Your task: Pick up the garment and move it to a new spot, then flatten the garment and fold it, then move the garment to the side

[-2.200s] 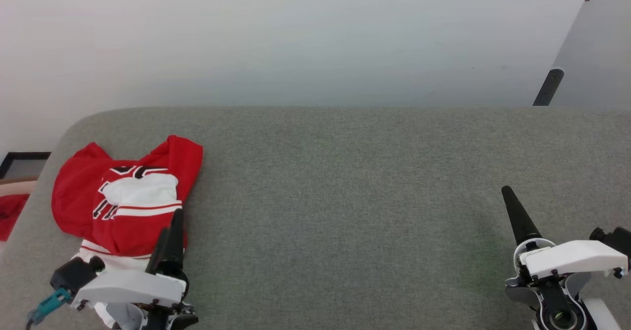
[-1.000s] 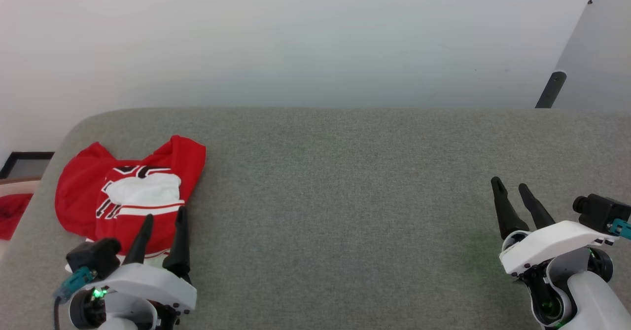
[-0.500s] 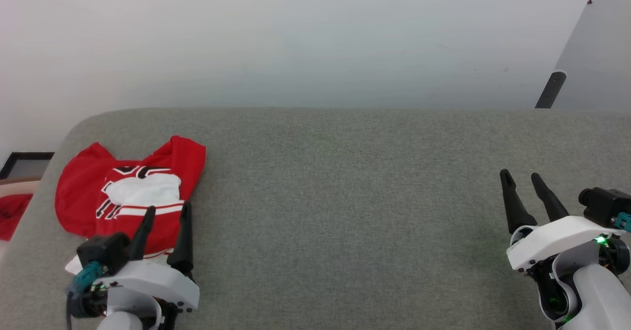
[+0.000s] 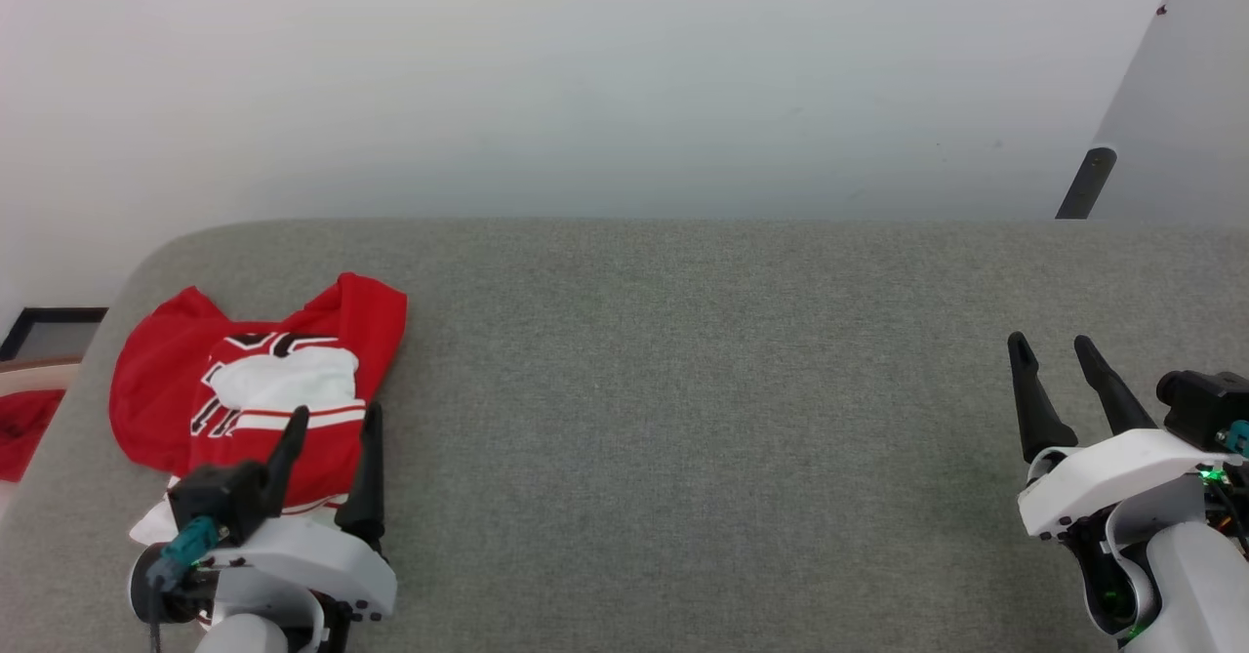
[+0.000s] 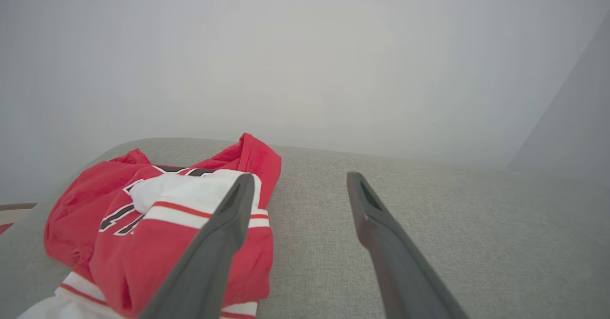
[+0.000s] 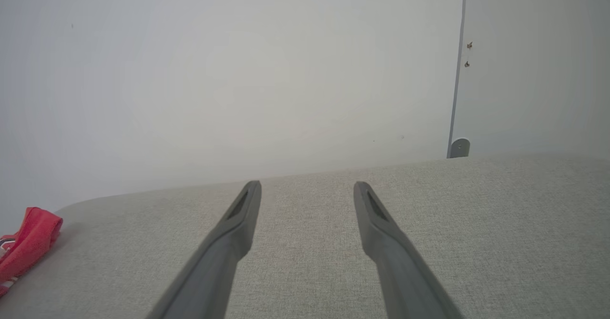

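Grey woven surface (image 4: pixel 683 389), rounded at its far left corner, runs across the head view below a plain white wall (image 4: pixel 585 67). A pale panel (image 4: pixel 1190 97) and a black post (image 4: pixel 1076 184) stand at the far right. The garment (image 4: pixel 254 380) lies crumpled (number only partly showing) just ahead and to the left of the left gripper (image 4: pixel 334 417), whose fingers stand wide apart and hold nothing. Off the surface, further left, are a red scrap (image 4: pixel 20 433) and a dark frame (image 4: pixel 49 333). The right gripper (image 4: pixel 1052 343) is well apart from the garment, fingers spread wide and empty, with bare grey ahead of them.

Left wrist view: the left finger crosses in front of the garment's white sleeve, and the garment's red edge shows just right of it, with only bare surface beyond.

Right wrist view: grey surface between the spread fingers, a red fold far to their left, and the panel seam beyond the right finger.
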